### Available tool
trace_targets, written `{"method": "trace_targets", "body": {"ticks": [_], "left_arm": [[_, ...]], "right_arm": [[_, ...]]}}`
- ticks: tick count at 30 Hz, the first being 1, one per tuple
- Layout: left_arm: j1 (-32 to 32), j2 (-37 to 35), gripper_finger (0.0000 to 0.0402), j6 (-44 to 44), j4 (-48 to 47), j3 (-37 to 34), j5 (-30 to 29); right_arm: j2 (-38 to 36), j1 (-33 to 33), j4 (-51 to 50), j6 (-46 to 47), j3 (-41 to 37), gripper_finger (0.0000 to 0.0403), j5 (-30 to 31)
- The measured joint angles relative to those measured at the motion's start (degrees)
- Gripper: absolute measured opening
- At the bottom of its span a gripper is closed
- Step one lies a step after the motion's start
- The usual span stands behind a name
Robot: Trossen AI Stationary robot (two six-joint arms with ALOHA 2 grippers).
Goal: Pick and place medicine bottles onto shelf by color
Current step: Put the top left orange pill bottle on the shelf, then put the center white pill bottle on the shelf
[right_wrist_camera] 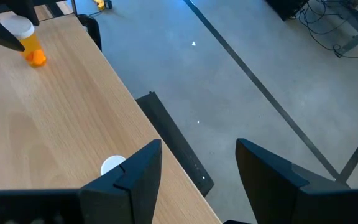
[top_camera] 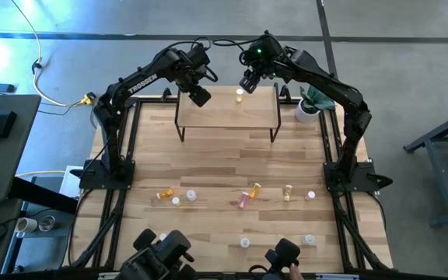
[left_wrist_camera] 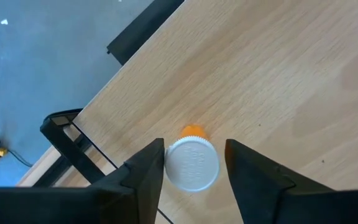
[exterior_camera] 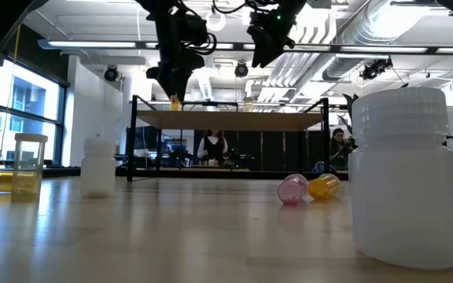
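**Both arms over the shelf, orange bottle between the left fingers**

Left arm reaches in from the table's 10 o'clock side, wrist bent down, left gripper (top_camera: 198,95) hanging over the shelf (top_camera: 216,115) at its 9 o'clock end. In the left wrist view its fingers (left_wrist_camera: 148,171) stand on either side of an upright orange bottle (left_wrist_camera: 192,163) resting on the shelf board — a thin gap shows on each side, so the fingers are apart and not pressing the cap.

Right arm comes from the 2 o'clock side, right gripper (top_camera: 247,82) over the shelf's far edge near 12 o'clock, fingers part open, holding nothing. A second bottle (top_camera: 239,95) with a white cap stands on the shelf just beside it.

Count, high view — two bottles on the shelf. On the table towards 6 o'clock: one orange (top_camera: 164,194), one pink (top_camera: 244,200), two yellowish (top_camera: 255,188), and about five white or clear ones; some are too small to tell apart. A large white jar (exterior_camera: 403,177) stands close in the low view.
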Motion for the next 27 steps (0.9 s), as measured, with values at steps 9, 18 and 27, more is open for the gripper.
{"method": "trace_targets", "body": {"ticks": [9,18,27], "left_arm": [[0.18,-0.37,0.0179,1.43,-0.11,3.05,0.16],[0.2,-0.46,0.018,2.19,-2.91,12.81,1.37],[-0.88,-6.06,0.0171,6.04,-7.19,13.21,7.58]], "right_arm": [[-0.27,0.0,-1.08,1.3,0.0,0.0197,0.03],[-3.23,0.02,-3.06,2.67,0.0,0.0197,-0.55],[-6.74,0.04,-9.56,5.18,-0.36,0.0197,-5.81]]}}
